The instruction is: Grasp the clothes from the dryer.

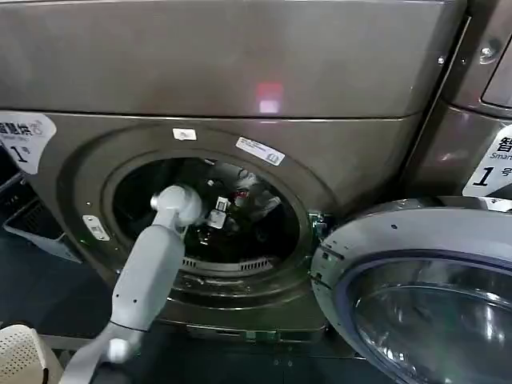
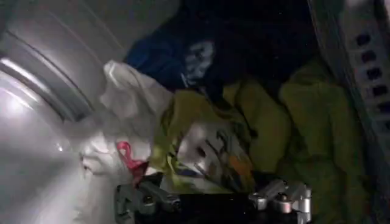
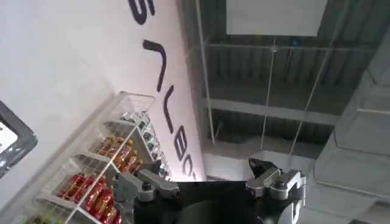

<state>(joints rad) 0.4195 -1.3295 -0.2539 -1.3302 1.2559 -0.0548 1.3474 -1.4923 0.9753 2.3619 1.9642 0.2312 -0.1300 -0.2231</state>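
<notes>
Clothes [image 2: 201,146], soft and crumpled, lie heaped inside the round metal dryer [image 1: 240,72]; the left end effector [image 2: 213,201] hovers released just before them, right end effector [image 3: 207,185] released too.

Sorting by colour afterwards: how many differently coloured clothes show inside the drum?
3 at least: white garment beside the drum wall, yellow-green one opposite, dark blue one behind. More may be hidden.

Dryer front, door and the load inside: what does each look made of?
The dryer front looks like bronze-grey metal with a brushed, faintly glossy finish that reflects its red light. Its open door seems to be clear glass in a grey rim, likely plastic or painted metal. The clothes are soft crumpled fabric, yellow-green, white and blue. The left gripper hangs open over them.
</notes>
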